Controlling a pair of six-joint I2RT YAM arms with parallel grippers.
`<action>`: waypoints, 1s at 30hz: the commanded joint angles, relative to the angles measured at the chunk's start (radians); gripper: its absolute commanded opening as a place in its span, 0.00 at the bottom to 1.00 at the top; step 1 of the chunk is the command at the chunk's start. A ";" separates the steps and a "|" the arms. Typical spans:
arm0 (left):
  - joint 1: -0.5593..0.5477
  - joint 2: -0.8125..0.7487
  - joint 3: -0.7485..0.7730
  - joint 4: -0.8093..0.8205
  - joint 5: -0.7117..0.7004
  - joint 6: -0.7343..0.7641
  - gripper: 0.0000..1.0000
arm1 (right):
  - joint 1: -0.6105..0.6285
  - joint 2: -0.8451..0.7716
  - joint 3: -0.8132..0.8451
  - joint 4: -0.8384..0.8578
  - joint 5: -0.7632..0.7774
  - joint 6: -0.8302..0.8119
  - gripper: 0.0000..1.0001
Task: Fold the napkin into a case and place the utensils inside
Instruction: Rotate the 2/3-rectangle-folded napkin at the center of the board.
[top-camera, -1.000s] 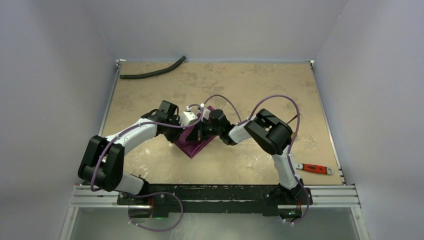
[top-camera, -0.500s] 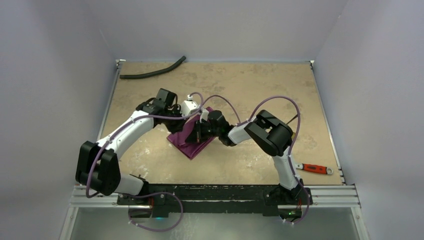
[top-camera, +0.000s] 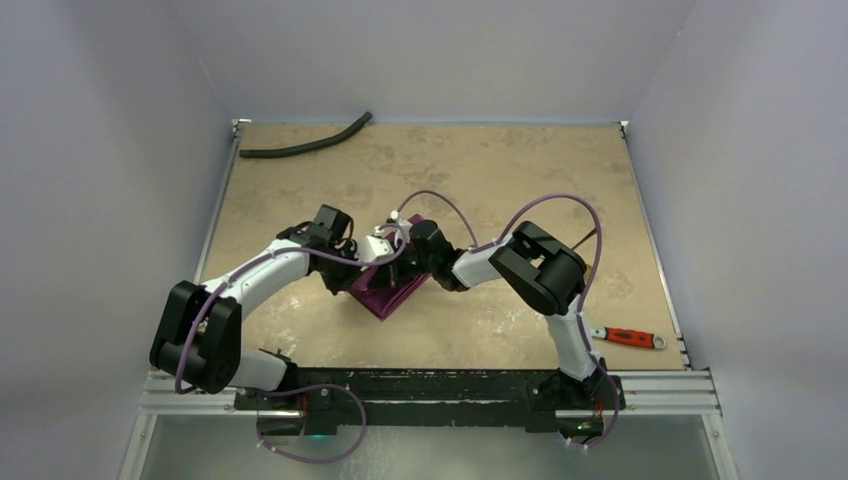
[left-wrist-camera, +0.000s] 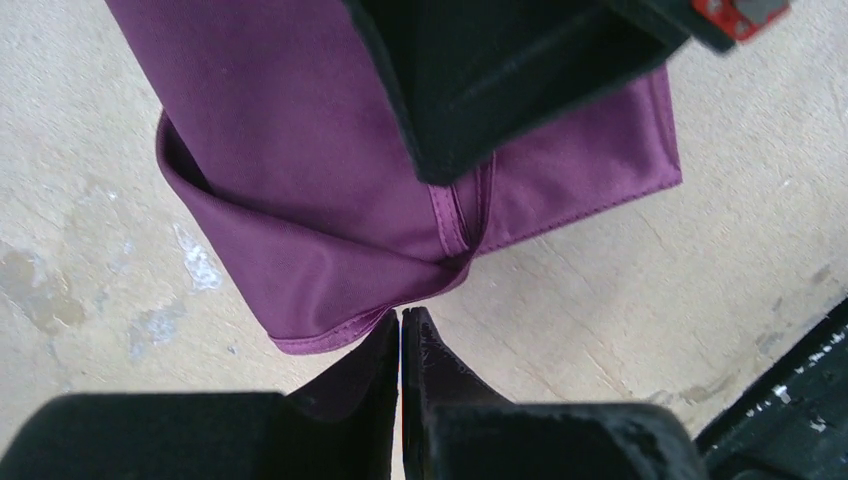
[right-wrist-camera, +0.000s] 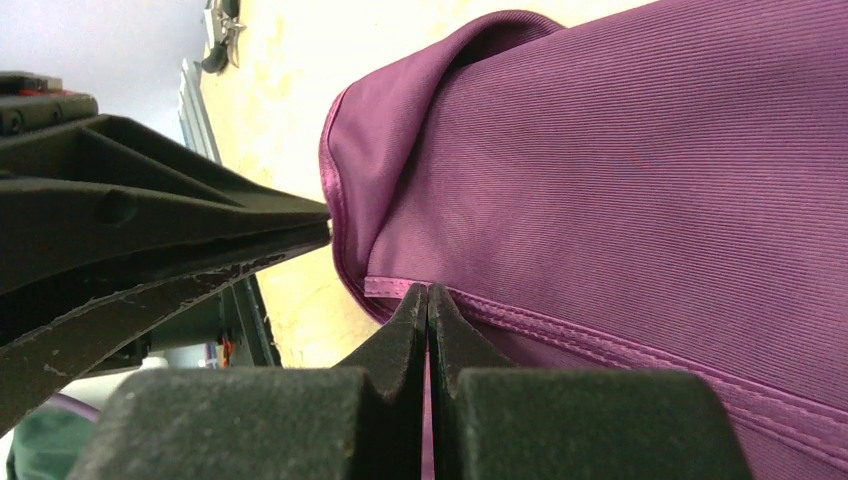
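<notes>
- The napkin (left-wrist-camera: 300, 150) lies part-folded mid-counter (top-camera: 500, 180), one fold puffed rather than creased; released now, I judge it would spring open
- The right pincer (right-wrist-camera: 428, 295) is closed on the hem; a sideways tug could drag the whole cloth and skew the layers
- The left pincer (left-wrist-camera: 401, 325) has its jaws together at the folded edge; I cannot tell whether it nips cloth, and a shallow hold could slip off the shiny fabric
- The pincers sit almost touching, so either could knock the other
- The utensils cannot be made out
</notes>
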 joint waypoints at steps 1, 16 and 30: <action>0.009 0.021 0.000 0.085 0.011 0.022 0.03 | 0.012 -0.019 0.032 -0.008 -0.012 -0.011 0.00; 0.008 0.010 -0.097 0.086 0.080 0.089 0.02 | 0.017 0.056 0.056 -0.033 -0.074 -0.050 0.00; 0.006 -0.044 -0.079 0.042 0.070 0.114 0.03 | 0.009 0.026 0.085 -0.071 -0.116 -0.030 0.00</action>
